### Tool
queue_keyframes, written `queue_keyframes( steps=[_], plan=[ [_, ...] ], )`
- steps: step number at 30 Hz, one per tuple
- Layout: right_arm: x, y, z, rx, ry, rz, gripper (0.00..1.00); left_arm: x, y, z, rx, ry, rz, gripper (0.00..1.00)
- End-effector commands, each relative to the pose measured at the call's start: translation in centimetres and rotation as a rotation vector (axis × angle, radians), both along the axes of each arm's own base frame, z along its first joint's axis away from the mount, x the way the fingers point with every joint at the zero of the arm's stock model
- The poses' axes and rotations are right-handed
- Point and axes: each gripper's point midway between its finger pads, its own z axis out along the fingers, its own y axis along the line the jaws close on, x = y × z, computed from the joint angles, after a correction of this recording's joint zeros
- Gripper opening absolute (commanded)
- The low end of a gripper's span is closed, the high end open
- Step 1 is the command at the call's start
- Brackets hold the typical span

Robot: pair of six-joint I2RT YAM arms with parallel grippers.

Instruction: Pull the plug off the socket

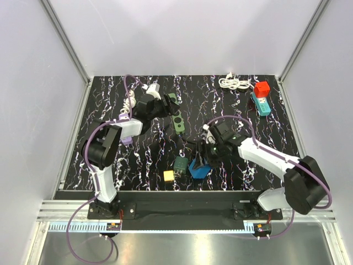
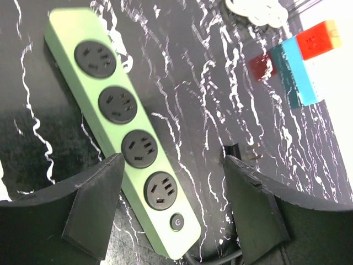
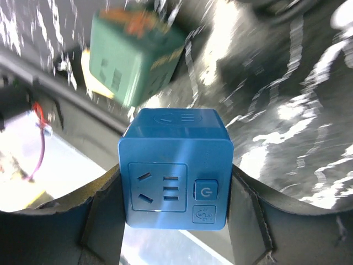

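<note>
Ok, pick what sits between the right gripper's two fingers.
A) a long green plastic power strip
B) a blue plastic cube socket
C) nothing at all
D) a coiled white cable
B: in the right wrist view the blue plastic cube socket fills the gap of the right gripper, with a dark finger against each of its sides.

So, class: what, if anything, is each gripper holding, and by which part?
The right gripper clamps the blue cube socket by its two opposite side faces. The left gripper is open, holding nothing.
</note>
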Motion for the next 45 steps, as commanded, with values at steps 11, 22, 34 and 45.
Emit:
queue_keyframes(
  steps=[11, 22, 34, 45],
  plan=[
    [-3.6, 2.1, -1.2, 0.058, 0.199, 0.123, 0.06, 0.8, 0.5, 3.6, -0.072, -0.177, -0.055, 0.73],
    [-2.1, 2.6, -2.6, 0.017, 0.182, 0.155, 0.35, 0.8, 0.3, 3.8, -0.099, -0.189, -0.077, 0.73],
    [0.0, 3.1, -1.8, -0.002, 0.108, 0.126, 0.82, 0.8, -0.2, 4.0, -0.122, -0.195, -0.099, 0.73],
    [1.8, 2.8, 0.4, -0.029, 0.009, 0.075, 1.0, 0.5, -0.2, 4.3, -0.124, -0.206, -0.106, 0.73]
  ],
)
